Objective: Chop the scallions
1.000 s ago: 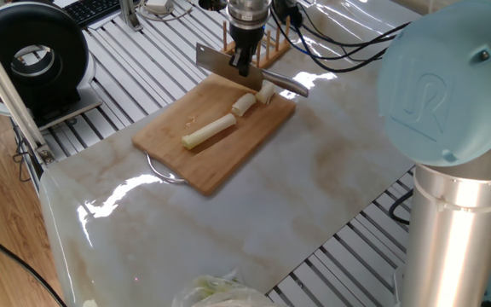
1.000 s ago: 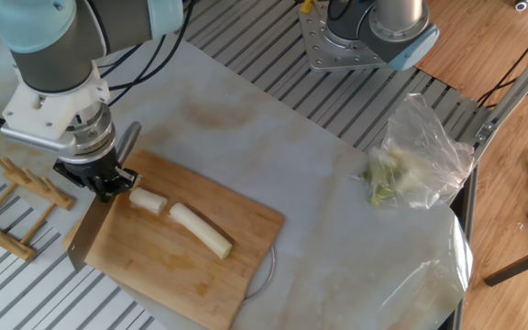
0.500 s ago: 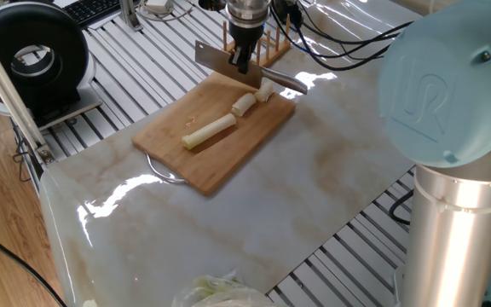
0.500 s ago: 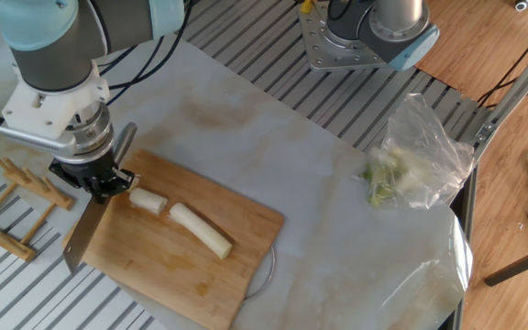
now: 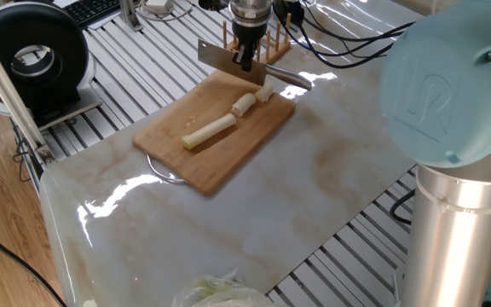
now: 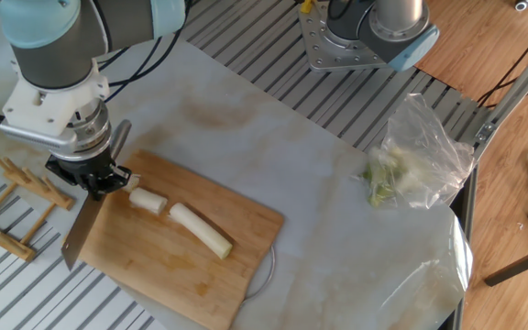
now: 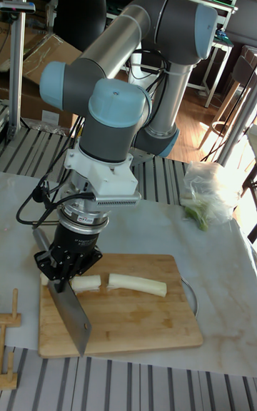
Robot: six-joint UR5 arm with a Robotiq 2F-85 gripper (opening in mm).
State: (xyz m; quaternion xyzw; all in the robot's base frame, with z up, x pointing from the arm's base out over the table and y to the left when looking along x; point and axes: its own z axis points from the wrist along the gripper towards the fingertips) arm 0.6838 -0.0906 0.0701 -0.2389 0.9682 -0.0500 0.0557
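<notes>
A wooden cutting board (image 5: 186,158) (image 6: 154,266) (image 7: 135,322) lies on the marble sheet. The scallions lie on it in pieces: a long pale stalk (image 5: 210,131) (image 6: 200,229) (image 7: 137,284), a short chunk (image 5: 244,104) (image 6: 148,201) (image 7: 87,283) and a small end piece (image 5: 265,92) (image 6: 133,183). My gripper (image 5: 245,60) (image 6: 94,176) (image 7: 64,279) is shut on the top of a cleaver's blade and hangs over the board's end by the small piece. The cleaver blade (image 5: 222,60) (image 6: 82,236) (image 7: 71,315) is off the scallions, slightly above the board.
A wooden rack (image 5: 267,43) (image 6: 12,206) stands just beyond the board's end. A clear bag of leafy greens (image 6: 411,160) (image 7: 210,193) lies at the far side of the sheet. My own base (image 6: 369,37) and a black round device (image 5: 32,60) stand on the slatted table.
The gripper has moved the cleaver only very slightly. The scallion pieces have not moved.
</notes>
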